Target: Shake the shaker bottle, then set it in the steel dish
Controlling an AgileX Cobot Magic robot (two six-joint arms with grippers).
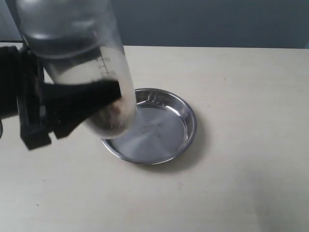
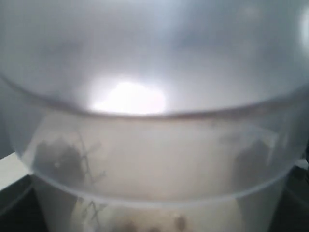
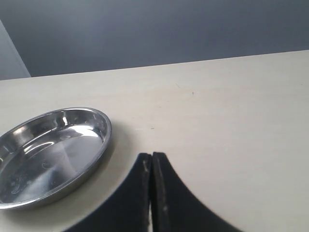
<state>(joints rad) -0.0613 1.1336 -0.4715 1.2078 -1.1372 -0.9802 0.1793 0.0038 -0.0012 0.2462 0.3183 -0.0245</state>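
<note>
One pale surface (image 1: 241, 183) fills most of the exterior view, and on it, just left of the frame's centre, lies one steel dish (image 1: 192, 118), with nothing in it. One shaker bottle (image 1: 82, 53) hangs in the upper left of the frame, tilted. Its long axis runs from the top left corner down toward the centre. Its lower end, where the brown granules (image 1: 113, 118) gather, overlaps the dish's left rim in the picture; it looks to be raised off the surface, though the frames do not settle whether it touches the rim. The left claw (image 1: 99, 96) comes in from the left edge and holds the bottle across its lower body, with the jaws spread wide around it. The dish therefore lies just down and to the right of the gripped bottle, so the left arm is plainly the nearer one for the placing. The bottle probably needs righting to vertical before it goes down. The right claw (image 3: 151, 162), seen only in its own wrist view, has its fingers pressed together on nothing and hovers over bare surface near the dish without touching it. That makes two claws in all.
</note>
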